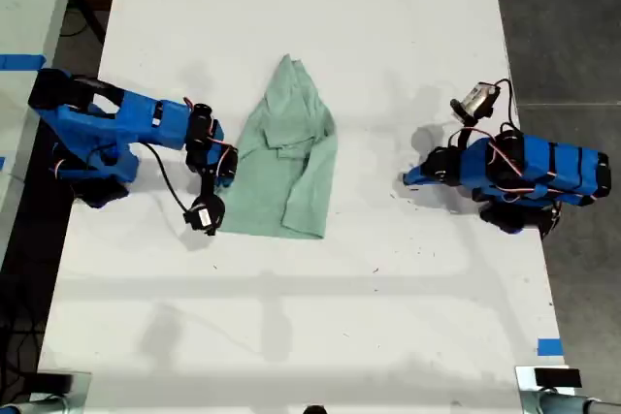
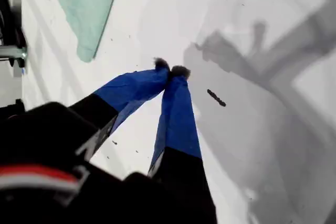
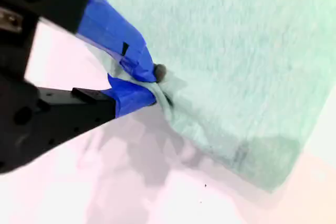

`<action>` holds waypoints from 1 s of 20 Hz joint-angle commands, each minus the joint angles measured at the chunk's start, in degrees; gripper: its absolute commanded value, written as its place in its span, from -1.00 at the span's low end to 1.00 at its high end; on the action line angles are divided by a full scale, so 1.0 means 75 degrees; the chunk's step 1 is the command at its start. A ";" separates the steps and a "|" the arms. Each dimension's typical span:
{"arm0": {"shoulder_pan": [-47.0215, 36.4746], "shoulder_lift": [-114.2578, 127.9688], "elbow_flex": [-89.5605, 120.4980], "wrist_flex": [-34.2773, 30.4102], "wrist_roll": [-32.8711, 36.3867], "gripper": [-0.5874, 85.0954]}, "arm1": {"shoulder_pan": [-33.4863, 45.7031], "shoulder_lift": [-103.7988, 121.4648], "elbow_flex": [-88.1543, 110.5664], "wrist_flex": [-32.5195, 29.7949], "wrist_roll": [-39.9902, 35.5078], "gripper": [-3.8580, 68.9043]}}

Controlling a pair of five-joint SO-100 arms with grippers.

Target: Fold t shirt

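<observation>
The t shirt (image 1: 291,162) is pale mint-green cloth, lying partly folded mid-table and tapering to a point at its far end. In the exterior view, the arm on the left has my second gripper (image 1: 226,168) at the cloth's left edge. The second wrist view shows that gripper (image 3: 157,85) shut on a pinch of the t shirt's (image 3: 236,51) edge. In the exterior view, my first gripper (image 1: 408,178) sits on the right, apart from the cloth. In its own view my first gripper (image 2: 170,70) is shut on nothing over bare table, with the t shirt (image 2: 84,3) far off.
The white table (image 1: 310,317) runs past both arms. Dark grey floor (image 1: 572,26) borders it on the exterior view's right, and a second pale surface with blue tape (image 1: 19,62) on its left. Another blue tape mark (image 1: 549,346) lies near the front right corner in that view.
</observation>
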 commanded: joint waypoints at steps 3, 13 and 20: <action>-0.0234 -0.0598 -0.3434 0.1430 0.0363 -0.99 | -0.0023 0.0117 0.0422 0.0117 -0.0164 -0.85; -0.0340 -0.3973 -0.8320 0.0961 0.1922 -0.77 | -0.0047 0.0117 0.0422 0.0094 -0.0246 -0.85; -0.0984 0.2754 -0.3516 0.1102 0.1605 -0.99 | -0.0059 0.0117 0.0422 0.0094 -0.0258 -0.85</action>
